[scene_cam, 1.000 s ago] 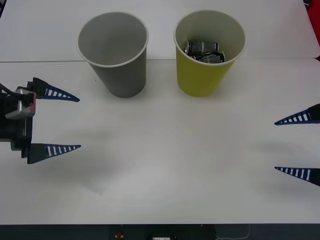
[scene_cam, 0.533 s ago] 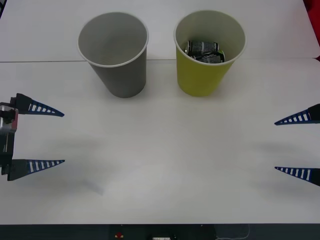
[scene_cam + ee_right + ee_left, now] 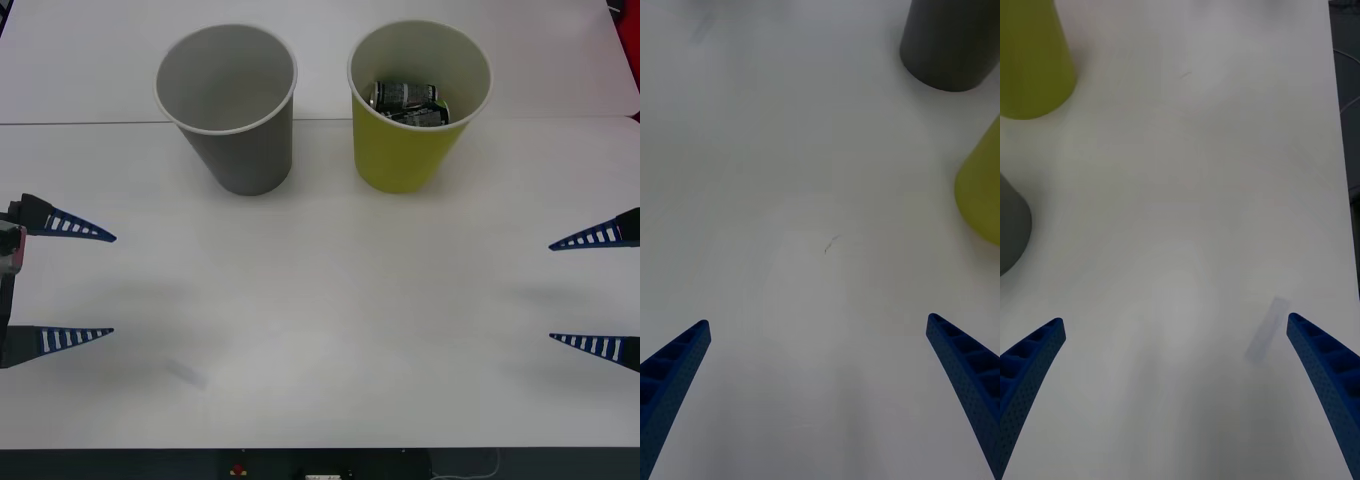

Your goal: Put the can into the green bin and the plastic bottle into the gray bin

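1. A white table (image 3: 330, 330) spans the front view.
2. The gray bin (image 3: 228, 105) stands upper left of centre, apparently empty.
3. The green bin (image 3: 418, 105) stands just right of it, apart, holding what looks like the can (image 3: 405, 102), crumpled.
4. The left gripper (image 3: 78, 285) hovers at the left edge, fingers spread wide.
5. The right gripper (image 3: 585, 292) hovers at the right edge, equally spread, holding nothing.

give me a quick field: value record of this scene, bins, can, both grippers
green bin: upright, far side of the table, right of the gray bin
gray bin: upright, nothing visible inside
can: lying inside the green bin
left gripper: open, holding nothing, at the table's left edge
right gripper: open, holding nothing, at the table's right edge
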`<state>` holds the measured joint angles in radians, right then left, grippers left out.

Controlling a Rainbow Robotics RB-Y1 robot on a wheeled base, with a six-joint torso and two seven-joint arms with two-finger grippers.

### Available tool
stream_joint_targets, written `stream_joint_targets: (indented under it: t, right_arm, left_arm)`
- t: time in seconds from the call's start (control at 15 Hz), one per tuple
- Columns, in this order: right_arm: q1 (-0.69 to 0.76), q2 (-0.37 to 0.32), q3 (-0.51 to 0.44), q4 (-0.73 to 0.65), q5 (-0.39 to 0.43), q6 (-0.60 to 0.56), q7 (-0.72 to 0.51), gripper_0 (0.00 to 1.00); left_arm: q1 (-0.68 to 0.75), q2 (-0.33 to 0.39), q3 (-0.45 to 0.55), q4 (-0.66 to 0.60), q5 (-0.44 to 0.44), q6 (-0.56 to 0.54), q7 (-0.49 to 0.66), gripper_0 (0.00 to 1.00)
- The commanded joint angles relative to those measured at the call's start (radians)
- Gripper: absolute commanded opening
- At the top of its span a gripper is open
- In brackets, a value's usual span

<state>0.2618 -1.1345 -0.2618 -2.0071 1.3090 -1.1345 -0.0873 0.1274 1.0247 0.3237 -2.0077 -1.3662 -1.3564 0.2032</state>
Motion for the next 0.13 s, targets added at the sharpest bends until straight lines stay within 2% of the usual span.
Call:
stream_joint_targets:
  t: [0.07,0.13]
  right_arm:
    - [0.000,0.000,0.000,0.000,0.000,0.000,0.000,1.00]
    - [0.000,0.000,0.000,0.000,0.000,0.000,0.000,1.00]
  left_arm:
    - [0.000,0.000,0.000,0.004,-0.002,0.000,-0.001,1.00]
    - [0.000,0.000,0.000,0.004,-0.002,0.000,-0.001,1.00]
